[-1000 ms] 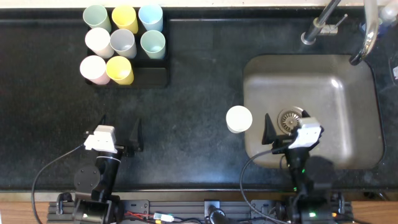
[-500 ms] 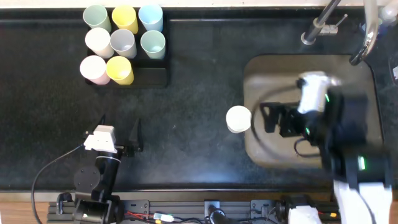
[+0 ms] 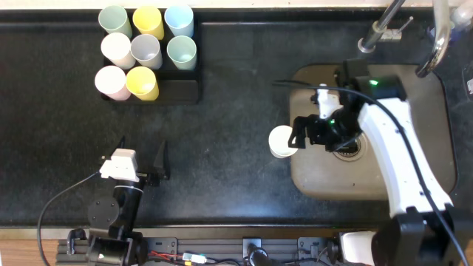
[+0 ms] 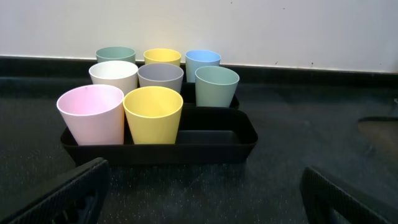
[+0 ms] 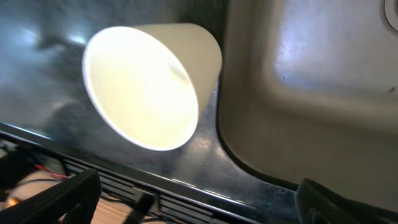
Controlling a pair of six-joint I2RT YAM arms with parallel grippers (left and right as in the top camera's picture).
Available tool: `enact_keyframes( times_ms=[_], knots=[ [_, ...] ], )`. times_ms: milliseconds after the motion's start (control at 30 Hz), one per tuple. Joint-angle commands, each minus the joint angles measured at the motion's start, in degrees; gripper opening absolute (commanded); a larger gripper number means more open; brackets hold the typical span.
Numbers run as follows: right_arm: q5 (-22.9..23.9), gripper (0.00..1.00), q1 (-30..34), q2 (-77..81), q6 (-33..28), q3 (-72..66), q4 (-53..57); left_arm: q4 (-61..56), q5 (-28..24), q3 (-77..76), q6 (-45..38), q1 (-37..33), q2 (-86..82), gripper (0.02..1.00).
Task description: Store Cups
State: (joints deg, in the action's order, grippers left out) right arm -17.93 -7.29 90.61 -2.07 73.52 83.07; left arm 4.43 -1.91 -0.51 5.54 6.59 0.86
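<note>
A white cup (image 3: 283, 141) stands upright on the dark counter, right at the sink's left rim; it also fills the right wrist view (image 5: 149, 84). My right gripper (image 3: 298, 134) hangs open just over the cup's sink side, with the cup ahead of its fingers (image 5: 53, 199) and not held. At the back left, a black tray (image 3: 181, 91) holds several pastel cups (image 3: 145, 52), seen from the front in the left wrist view (image 4: 152, 112). My left gripper (image 3: 143, 152) rests open near the front edge, facing the tray (image 4: 242, 140) from a distance.
The steel sink (image 3: 414, 170) takes up the right side, with a drain under the right arm and a faucet (image 3: 384, 26) behind it. The tray's front right slot (image 4: 214, 134) holds no cup. Bare counter lies between tray and sink.
The right arm has lifted from its rest by the front edge, swung over the sink, and brought its gripper down beside the white cup. The left arm has kept still.
</note>
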Motion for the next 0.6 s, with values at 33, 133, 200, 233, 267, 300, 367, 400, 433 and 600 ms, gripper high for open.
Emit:
enact_keyframes(
  times_ms=[33,133,200,233,267,300,367,400,433,600],
  knots=[
    [5.8,0.998,-2.2,2.5,0.5,2.0,-0.8,0.3,0.1,0.0,-1.0,-0.4,-0.4,1.0],
    [8.5,0.996,-2.8,4.4,1.7,2.0,-1.3,0.3,0.1,0.0,-1.0,-0.4,-0.4,1.0],
    [9.2,0.998,-3.2,5.6,1.7,2.0,-1.9,0.3,0.1,0.0,-1.0,-0.4,-0.4,1.0],
    [9.9,1.0,-3.6,6.3,1.7,2.0,-2.4,0.3,0.1,0.1,-1.0,-0.4,-0.4,1.0],
    [10.5,0.993,-3.9,6.8,1.7,2.0,-2.9,0.3,0.1,0.0,-1.0,-0.4,-0.4,0.998],
    [11.4,0.982,-4.2,7.3,2.1,2.0,-3.7,0.3,0.1,0.0,-1.0,-0.4,-0.4,1.0],
    [12.1,0.945,-4.8,8.2,2.3,2.0,-4.9,0.3,0.1,0.1,-1.0,-0.4,-0.4,1.0],
    [12.1,0.936,-5.0,8.7,2.3,2.0,-5.6,0.3,0.1,0.0,-1.0,-0.4,-0.4,1.0],
    [12.0,0.917,-5.3,9.1,2.3,2.0,-5.9,0.3,0.1,0.0,-1.0,-0.4,-0.4,1.0],
    [12.0,0.807,-7.0,9.8,3.5,2.0,-8.1,0.3,0.1,0.0,-1.0,-0.4,-0.4,1.0]
  ],
)
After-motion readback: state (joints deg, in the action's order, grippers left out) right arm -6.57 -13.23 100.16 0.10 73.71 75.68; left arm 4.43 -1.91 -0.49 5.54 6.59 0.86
